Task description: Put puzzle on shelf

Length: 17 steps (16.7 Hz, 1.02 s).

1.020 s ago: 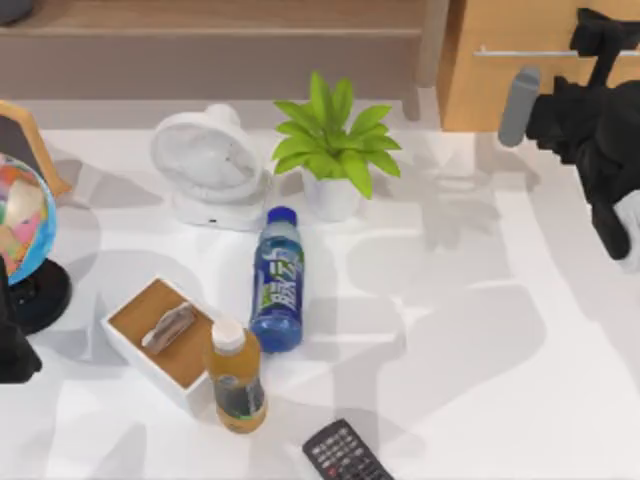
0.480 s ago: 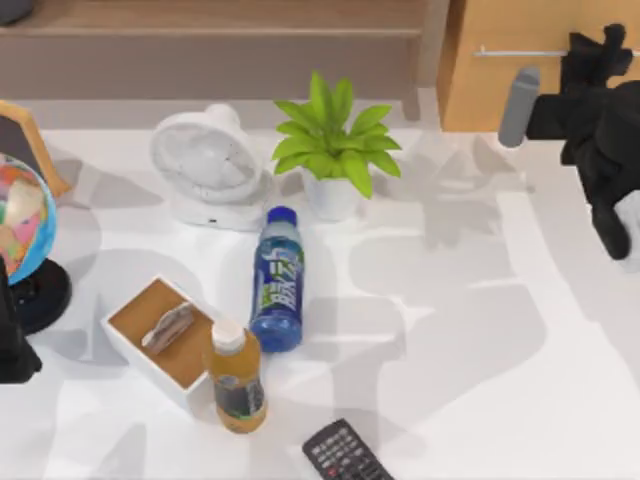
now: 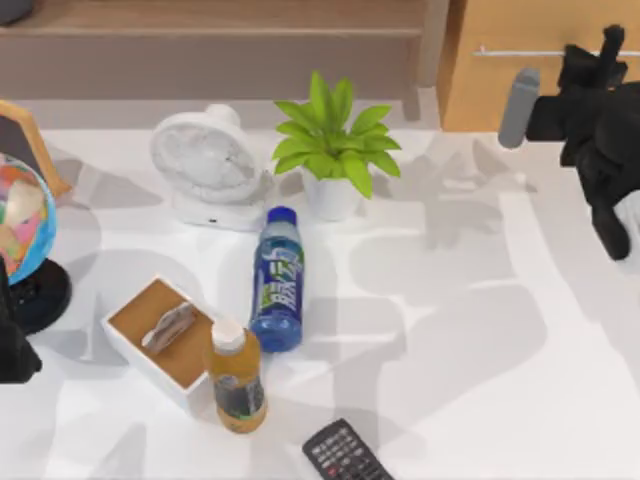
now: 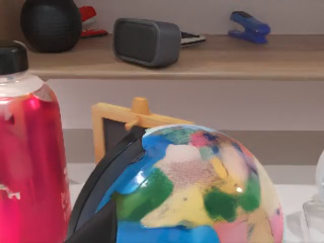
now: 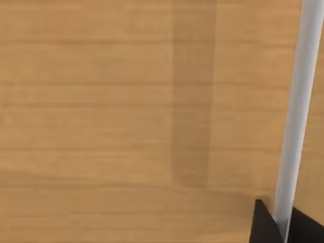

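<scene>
Puzzle: not located on table among fan, plant, bottles; position unknown, cannot tell. Shelf runs along back edge, left of drawer cabinet.

Change vs 1 s ago: right gripper has crept up and in toward cabinet's bar handle; now at handle. Right wrist view: handle just beside fingertip, cabinet front close. Jaw opening: cannot tell. Nothing visibly held.

Left arm parked beside globe, left of cabinet.

Judgement: drawer-opening step, likely puzzle inside. Task early.

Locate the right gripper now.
Top view, far right rear: the right gripper is at the drawer cabinet's metal bar handle.
</scene>
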### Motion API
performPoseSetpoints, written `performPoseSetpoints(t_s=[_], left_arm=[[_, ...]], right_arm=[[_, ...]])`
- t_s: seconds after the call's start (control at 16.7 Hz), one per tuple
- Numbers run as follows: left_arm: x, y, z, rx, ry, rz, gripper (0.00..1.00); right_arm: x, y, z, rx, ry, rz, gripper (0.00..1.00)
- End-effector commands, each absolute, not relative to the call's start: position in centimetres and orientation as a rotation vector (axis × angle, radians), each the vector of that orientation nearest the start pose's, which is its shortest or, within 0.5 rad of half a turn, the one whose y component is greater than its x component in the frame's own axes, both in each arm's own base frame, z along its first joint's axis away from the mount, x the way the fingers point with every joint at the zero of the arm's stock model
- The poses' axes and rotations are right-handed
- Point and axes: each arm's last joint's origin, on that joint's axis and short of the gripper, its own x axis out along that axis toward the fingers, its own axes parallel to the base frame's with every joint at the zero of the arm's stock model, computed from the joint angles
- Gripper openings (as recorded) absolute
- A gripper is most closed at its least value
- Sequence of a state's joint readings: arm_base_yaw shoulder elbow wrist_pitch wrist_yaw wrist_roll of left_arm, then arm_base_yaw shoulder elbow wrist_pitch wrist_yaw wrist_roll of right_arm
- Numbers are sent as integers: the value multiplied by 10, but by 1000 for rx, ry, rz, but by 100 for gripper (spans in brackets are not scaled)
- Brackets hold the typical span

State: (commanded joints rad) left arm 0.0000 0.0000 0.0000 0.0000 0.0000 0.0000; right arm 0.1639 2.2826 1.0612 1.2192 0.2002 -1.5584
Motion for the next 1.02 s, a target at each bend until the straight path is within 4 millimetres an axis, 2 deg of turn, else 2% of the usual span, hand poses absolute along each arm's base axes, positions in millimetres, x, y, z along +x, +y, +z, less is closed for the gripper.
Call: performPoseSetpoints(t_s=[0.3,0.72,1.02], left_arm=[[106,-1,160,0,0,0,100],[106,-1,160,0,0,0,100],[106,-1,160,0,0,0,100]], right_arm=[[427,70,88,-1567,12,-5,0],[371,70,87,-1568,18,2,0],[368,68,87,-1569,19,-4,0]])
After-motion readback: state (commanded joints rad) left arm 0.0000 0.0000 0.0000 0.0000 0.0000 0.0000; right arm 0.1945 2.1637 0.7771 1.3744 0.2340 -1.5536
